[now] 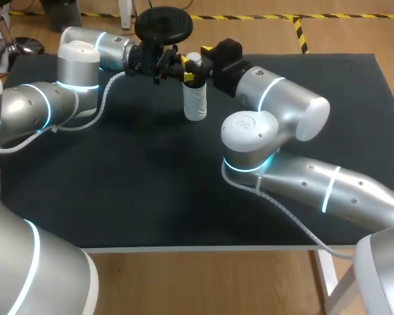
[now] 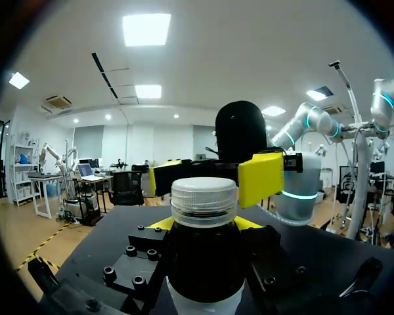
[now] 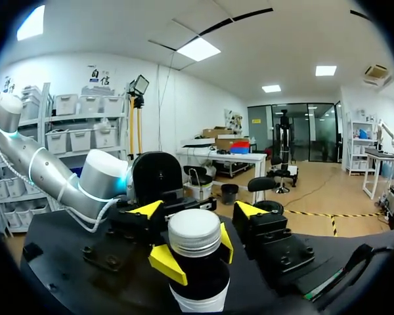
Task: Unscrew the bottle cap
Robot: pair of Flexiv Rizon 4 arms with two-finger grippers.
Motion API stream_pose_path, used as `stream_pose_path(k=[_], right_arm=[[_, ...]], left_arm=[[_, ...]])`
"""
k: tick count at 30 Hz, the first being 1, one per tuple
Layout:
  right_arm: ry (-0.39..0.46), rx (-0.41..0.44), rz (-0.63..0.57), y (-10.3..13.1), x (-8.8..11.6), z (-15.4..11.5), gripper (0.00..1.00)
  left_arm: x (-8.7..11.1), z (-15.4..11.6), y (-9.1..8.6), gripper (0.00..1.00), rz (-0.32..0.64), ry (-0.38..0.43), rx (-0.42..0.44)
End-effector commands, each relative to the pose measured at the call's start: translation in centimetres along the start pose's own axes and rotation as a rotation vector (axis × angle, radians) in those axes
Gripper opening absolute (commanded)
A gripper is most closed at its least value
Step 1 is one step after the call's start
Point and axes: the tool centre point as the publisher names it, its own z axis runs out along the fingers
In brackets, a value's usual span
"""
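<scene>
At the bottle's neck: left gripper (image 2: 204,224) clamped, right gripper (image 3: 197,210) spread around the cap (image 3: 194,231).

The left fingers (image 2: 159,224) press the bottle (image 1: 196,102) from two sides just under the cap, their yellow tips flush against its dark shoulder. The right fingers (image 3: 146,210) stand wider apart than the cap, one tip on each side at cap height. A gap shows on both sides, so they hold nothing. The cap is white and ribbed and sits on the bottle. The bottle stands upright on the black table (image 1: 151,190), toward its far edge and about midway across, its lower part white. The grippers meet it from opposite sides. The left arm (image 1: 46,105) comes in from the left and the right arm (image 1: 282,111) from the right, its elbow folded over the table's right half.
</scene>
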Motion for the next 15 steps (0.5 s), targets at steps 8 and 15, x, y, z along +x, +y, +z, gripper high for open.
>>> stream_pose_path(k=[8, 15], right_arm=[[0.007, -0.013, -0.002, -0.53, -0.33, 0.24, 0.0], [0.062, -0.035, -0.003, -0.86, -0.77, -0.01, 0.0]], left_arm=[[-0.3, -0.06, 0.17, 0.0, 0.0, 0.006, 0.001], [-0.3, -0.06, 0.17, 0.0, 0.0, 0.006, 0.001]])
